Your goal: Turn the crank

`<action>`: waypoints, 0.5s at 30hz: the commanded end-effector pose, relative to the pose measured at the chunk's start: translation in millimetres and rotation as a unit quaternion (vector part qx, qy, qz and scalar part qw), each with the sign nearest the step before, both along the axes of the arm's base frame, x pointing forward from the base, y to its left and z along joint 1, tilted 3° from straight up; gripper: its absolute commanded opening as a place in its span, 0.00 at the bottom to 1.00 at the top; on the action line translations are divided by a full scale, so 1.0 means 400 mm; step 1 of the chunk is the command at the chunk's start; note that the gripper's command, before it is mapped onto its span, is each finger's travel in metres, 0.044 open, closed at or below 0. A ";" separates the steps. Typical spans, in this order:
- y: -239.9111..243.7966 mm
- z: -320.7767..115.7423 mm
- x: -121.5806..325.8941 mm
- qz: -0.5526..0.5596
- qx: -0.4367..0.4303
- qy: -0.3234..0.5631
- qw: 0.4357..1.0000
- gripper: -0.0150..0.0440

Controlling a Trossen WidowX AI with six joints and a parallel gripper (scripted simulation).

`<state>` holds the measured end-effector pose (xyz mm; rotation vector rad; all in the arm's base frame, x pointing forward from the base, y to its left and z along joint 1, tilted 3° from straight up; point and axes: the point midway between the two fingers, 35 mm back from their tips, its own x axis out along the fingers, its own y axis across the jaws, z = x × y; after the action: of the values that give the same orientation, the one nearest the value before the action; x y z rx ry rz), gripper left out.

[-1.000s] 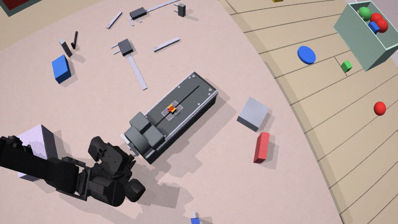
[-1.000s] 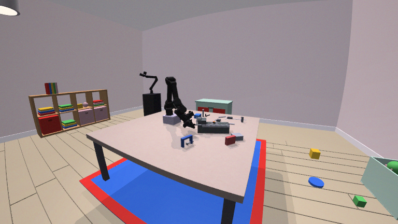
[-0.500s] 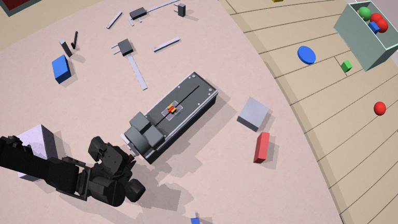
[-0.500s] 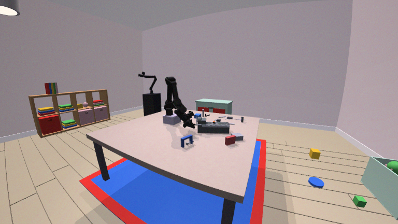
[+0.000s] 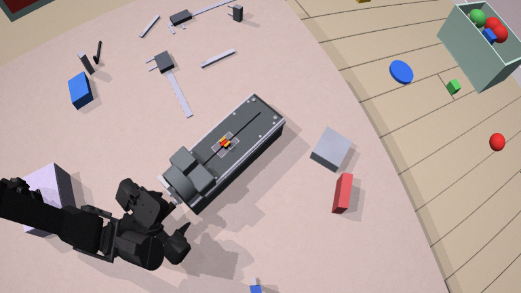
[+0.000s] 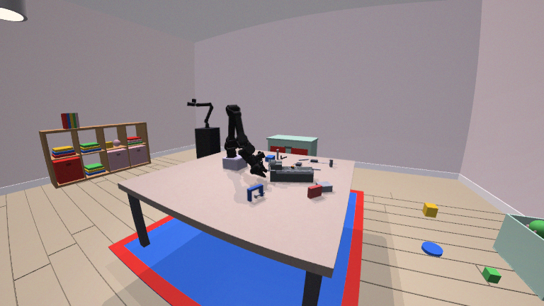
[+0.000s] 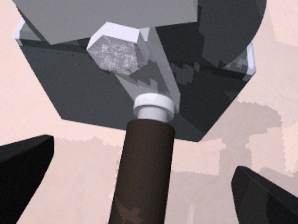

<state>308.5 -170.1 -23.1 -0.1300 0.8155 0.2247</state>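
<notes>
The dark grey machine (image 5: 256, 127) (image 6: 291, 175) (image 7: 65, 85) stands on the table. On its top, the slide's red pointer (image 5: 223, 143) lies between the two brass marks, one brass mark (image 5: 222, 139) and the other (image 5: 227, 144). It looks about level with them, but it is too small to judge exactly. The crank's brown handle (image 7: 145, 175) (image 5: 170, 206) points toward the wrist camera, with a pale collar (image 7: 154, 102) at its base. My gripper (image 7: 145, 161) (image 5: 175, 211) is open, one finger on each side of the handle, with gaps on both sides.
A grey block (image 5: 331, 147) and a red block (image 5: 342, 192) lie beyond the machine. A blue block (image 5: 79, 89), pale bars and dark pronged parts lie on its other side. A blue clamp-like frame (image 6: 254, 187) stands toward the table's front. The arm stands on a pale lilac base (image 6: 234, 163).
</notes>
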 end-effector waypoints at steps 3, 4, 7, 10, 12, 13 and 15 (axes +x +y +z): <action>0.000 0.025 0.002 0.000 0.001 0.000 1.000 1.00; 0.000 0.036 0.003 0.000 0.001 0.000 1.000 1.00; 0.001 0.067 0.004 0.000 0.000 0.000 1.000 1.00; 0.004 0.099 0.004 0.000 0.000 0.000 1.000 1.00; 0.006 0.119 0.004 0.000 0.000 0.000 1.000 1.00; 0.006 0.124 0.003 0.000 0.000 0.000 1.000 1.00; 0.006 0.129 0.004 0.000 0.000 0.000 1.000 1.00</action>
<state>309.5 -167.1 24.6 -0.1357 0.8105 0.2289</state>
